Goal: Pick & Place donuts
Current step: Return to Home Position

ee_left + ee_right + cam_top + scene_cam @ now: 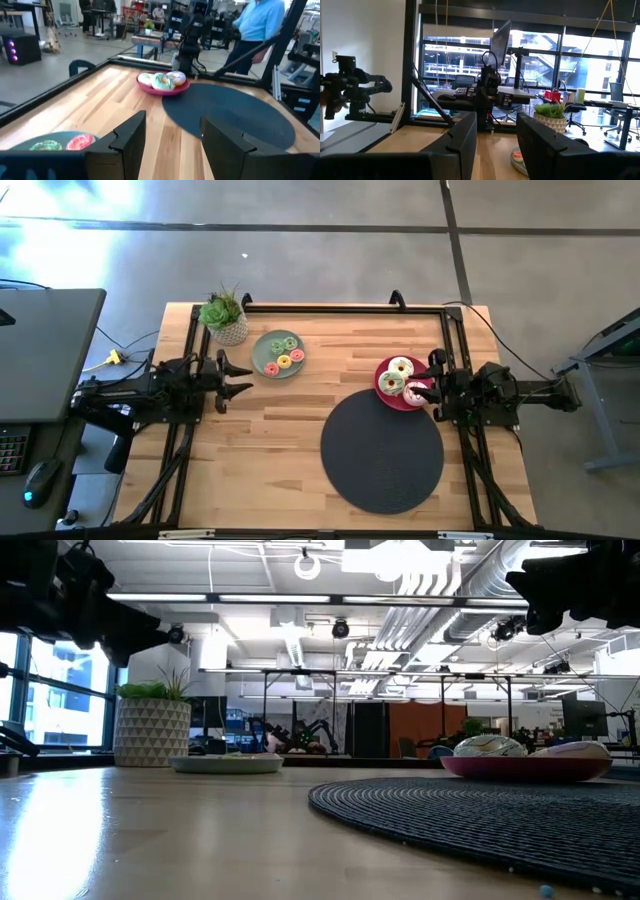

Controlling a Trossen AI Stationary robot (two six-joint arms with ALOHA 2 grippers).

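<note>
Both grippers are hanging spread-fingered and empty: the left gripper [244,379] at the worktop's [300,420] left edge, the right gripper [433,380] at the right edge, above the pink plate's [384,392] rim. Dropping low, it could be clipping that plate and spilling the larger iced donuts [400,377]; small bright donuts [281,353] are sitting on the sage-green plate [257,361] near the far edge.

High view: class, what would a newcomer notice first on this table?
A big dark round mat lies on the table's right half. Next to it, by the right gripper, a pink plate holds three large donuts; a sage-green plate beside the potted plant holds the small donuts.
</note>
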